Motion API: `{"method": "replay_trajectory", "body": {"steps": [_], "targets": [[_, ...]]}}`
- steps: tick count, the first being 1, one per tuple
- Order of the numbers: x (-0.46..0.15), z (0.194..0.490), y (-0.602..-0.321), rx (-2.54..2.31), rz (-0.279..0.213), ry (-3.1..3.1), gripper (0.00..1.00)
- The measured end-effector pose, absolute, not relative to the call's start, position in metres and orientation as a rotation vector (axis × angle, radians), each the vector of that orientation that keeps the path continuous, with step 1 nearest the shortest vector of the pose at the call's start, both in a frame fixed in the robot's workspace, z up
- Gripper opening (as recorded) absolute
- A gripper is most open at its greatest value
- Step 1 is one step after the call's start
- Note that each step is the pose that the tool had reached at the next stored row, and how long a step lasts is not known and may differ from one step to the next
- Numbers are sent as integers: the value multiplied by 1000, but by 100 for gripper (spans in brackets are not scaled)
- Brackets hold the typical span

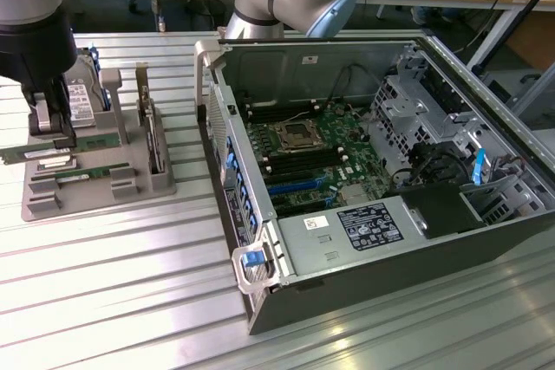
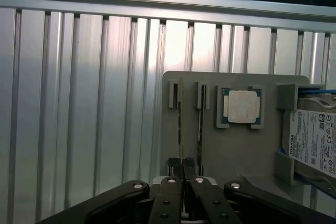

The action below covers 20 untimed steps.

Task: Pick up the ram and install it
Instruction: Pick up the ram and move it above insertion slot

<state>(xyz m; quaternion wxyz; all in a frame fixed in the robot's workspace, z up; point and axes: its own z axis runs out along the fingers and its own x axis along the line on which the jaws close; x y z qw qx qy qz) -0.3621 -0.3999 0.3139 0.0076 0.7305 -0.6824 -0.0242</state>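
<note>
The ram point(image 1: 30, 153) is a thin green stick lying level over the left end of the grey holder tray point(image 1: 104, 190). My black gripper point(image 1: 54, 138) comes down on it from above and is shut on it. In the wrist view the ram point(image 2: 179, 129) shows edge-on, running down between my fingers point(image 2: 172, 171), and the gripper point(image 2: 181, 167) is closed on it. It has left the slot. A second green stick point(image 1: 87, 171) point(image 2: 200, 129) rests in the neighbouring slot.
The tray point(image 2: 231, 150) also carries a square silver processor point(image 2: 242, 106) and a labelled hard drive point(image 2: 315, 140). To the exterior view's right lies the open computer case point(image 1: 260, 318) with its motherboard memory slots point(image 1: 299, 162). Ribbed metal table point(image 1: 113, 283) surrounds both.
</note>
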Motion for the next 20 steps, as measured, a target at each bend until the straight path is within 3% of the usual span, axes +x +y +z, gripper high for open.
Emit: {"method": "replay_trajectory", "body": {"steps": [20], "targets": [[-362, 333, -400, 2284, -76, -2133, 12]]}}
